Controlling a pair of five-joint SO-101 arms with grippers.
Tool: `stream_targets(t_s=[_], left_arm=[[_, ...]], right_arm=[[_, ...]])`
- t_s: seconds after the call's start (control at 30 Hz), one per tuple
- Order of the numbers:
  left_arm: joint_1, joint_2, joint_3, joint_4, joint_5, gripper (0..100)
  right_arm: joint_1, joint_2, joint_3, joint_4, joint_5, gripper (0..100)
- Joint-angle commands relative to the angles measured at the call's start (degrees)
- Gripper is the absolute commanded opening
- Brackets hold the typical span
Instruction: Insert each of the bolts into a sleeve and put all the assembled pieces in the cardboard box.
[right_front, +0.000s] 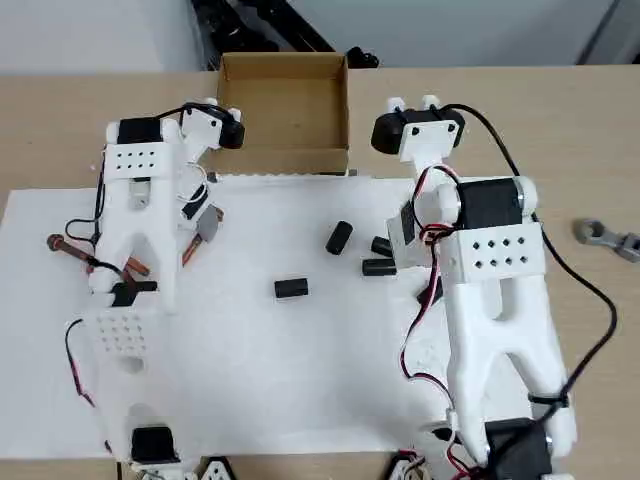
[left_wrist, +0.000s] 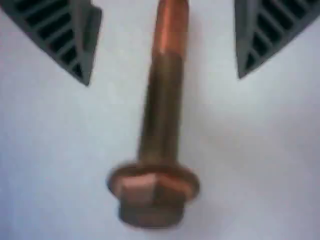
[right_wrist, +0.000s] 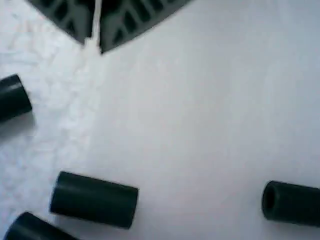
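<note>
A copper bolt (left_wrist: 159, 150) with a hex flange head lies on the white sheet, its shaft running up between the spread fingers (left_wrist: 75, 45) of my left gripper (left_wrist: 162, 55), which is open and not touching it. In the high view that gripper (right_front: 204, 228) hangs over the sheet's left part, with a bolt (right_front: 189, 250) just below it. My right gripper (right_wrist: 95, 32) is shut on nothing, above the sheet near several black sleeves (right_wrist: 94, 200), (right_wrist: 290, 202), (right_wrist: 12, 97). From above, it (right_front: 404, 226) stands beside two sleeves (right_front: 378, 267). The cardboard box (right_front: 285, 150) sits at the back.
More copper bolts lie at the left, one (right_front: 63, 243) near the sheet's edge and others (right_front: 135, 266) under the left arm. Two lone sleeves (right_front: 340, 237), (right_front: 291, 289) rest mid-sheet. A metal wrench (right_front: 605, 235) lies on the wooden table at the right.
</note>
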Motion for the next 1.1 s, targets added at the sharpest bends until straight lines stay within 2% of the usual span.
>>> stream_targets(t_s=[0.0,0.33,0.53,0.63,0.93,1.07], left_arm=[[0.26,1.32,-5.93,1.23,-0.35,18],[0.35,11.87,-11.74,1.23,1.05,18],[0.35,17.49,-13.41,1.23,1.67,7],[0.26,17.76,-14.55,1.32,2.99,0],[0.44,17.14,-15.25,1.49,3.16,1],[1.49,11.60,-13.49,1.58,4.48,1]], right_arm=[[0.57,-2.95,-2.20,0.40,-0.44,1.7],[0.57,-2.95,-2.20,0.31,-0.44,1.7],[0.57,-2.86,-2.20,0.31,-0.44,1.7],[0.57,-2.86,-2.20,0.31,-0.44,1.7],[0.31,-2.95,-2.20,0.31,-0.44,1.4],[0.22,-2.95,-2.20,0.66,-0.44,1.4]])
